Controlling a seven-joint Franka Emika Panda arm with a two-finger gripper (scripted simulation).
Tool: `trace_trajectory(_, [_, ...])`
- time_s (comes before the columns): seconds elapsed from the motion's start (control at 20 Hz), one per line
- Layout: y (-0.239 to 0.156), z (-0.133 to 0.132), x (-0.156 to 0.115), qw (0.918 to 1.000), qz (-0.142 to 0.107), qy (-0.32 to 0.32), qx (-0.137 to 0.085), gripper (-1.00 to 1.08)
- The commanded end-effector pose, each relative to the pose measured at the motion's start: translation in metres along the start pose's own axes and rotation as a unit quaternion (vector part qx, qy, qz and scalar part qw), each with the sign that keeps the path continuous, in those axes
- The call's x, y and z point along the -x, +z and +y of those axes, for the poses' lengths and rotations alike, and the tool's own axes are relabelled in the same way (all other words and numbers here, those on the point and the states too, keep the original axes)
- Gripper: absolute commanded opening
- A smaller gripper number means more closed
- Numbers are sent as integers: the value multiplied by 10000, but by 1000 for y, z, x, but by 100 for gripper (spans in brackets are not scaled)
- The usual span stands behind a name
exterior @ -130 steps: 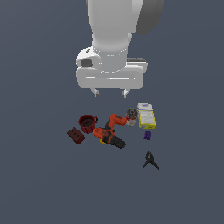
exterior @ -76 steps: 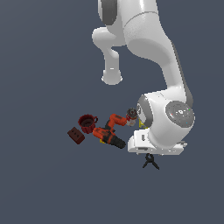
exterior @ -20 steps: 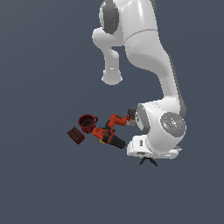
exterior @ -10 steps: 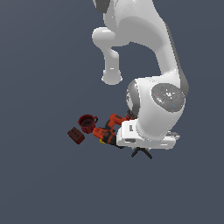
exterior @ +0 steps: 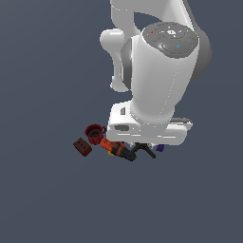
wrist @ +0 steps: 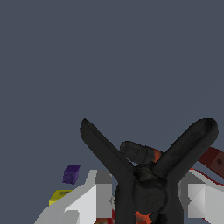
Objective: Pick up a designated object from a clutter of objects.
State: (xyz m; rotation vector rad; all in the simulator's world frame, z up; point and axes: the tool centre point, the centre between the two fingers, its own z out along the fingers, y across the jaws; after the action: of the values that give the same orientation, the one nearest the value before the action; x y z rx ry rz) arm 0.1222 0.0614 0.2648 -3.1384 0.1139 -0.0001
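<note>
Wrist view, nearest first: I am holding the clamp (wrist: 146, 175) between my two white fingers (wrist: 89, 203), so my gripper (wrist: 146, 205) is closed on its body. Its two black legs are splaying away from the camera in a V, and the red-orange of the drill is showing behind them. The matte black body is filling most of the near field.

Step in hand, as I judge it: the grasp is made and the lift is under way or about to be. In the exterior view the clamp (exterior: 142, 150) is hanging under my hand (exterior: 149, 130), beside the drill (exterior: 118, 149). I cannot tell whether it is clear of the floor.

Next move is calling for a straight rise, keeping the legs from snagging the drill.

Farther off: the purple block (wrist: 71, 173) and a yellow box (wrist: 59, 196) are lying beyond my finger. In the exterior view the mug (exterior: 95, 134) and brick (exterior: 83, 147) are sitting to the drill's left.
</note>
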Motion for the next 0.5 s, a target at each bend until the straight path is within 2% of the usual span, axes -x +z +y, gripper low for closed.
trace_trajectory(0.0, [-27, 14, 1, 10000, -2, -2, -1, -100])
trace_trajectory(0.45, [-116, 59, -1, 10000, -2, -2, -1, -100])
